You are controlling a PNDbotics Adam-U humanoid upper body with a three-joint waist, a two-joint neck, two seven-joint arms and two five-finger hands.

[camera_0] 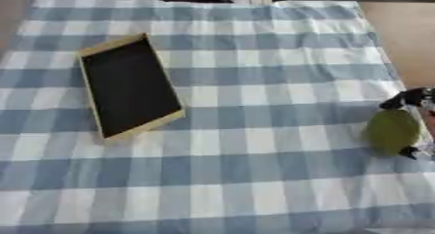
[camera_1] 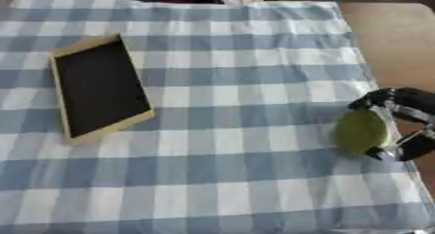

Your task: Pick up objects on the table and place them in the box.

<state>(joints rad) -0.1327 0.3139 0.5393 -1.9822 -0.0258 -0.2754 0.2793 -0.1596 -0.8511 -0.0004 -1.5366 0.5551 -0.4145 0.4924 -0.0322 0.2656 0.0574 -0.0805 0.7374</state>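
Observation:
A round green object (camera_1: 360, 132) sits at the right edge of the blue-and-white checked cloth. My right hand (camera_1: 406, 115) comes in from the right with its black fingers curled round it, one above and one below. The box (camera_0: 129, 87), a shallow tan-rimmed tray with a black inside, lies tilted on the left half of the cloth and holds nothing. My left hand shows in neither view.
The checked cloth (camera_0: 255, 131) covers most of the table. Bare brown tabletop (camera_1: 387, 39) shows beyond its right edge. Dark items stand at the far edge, past the cloth.

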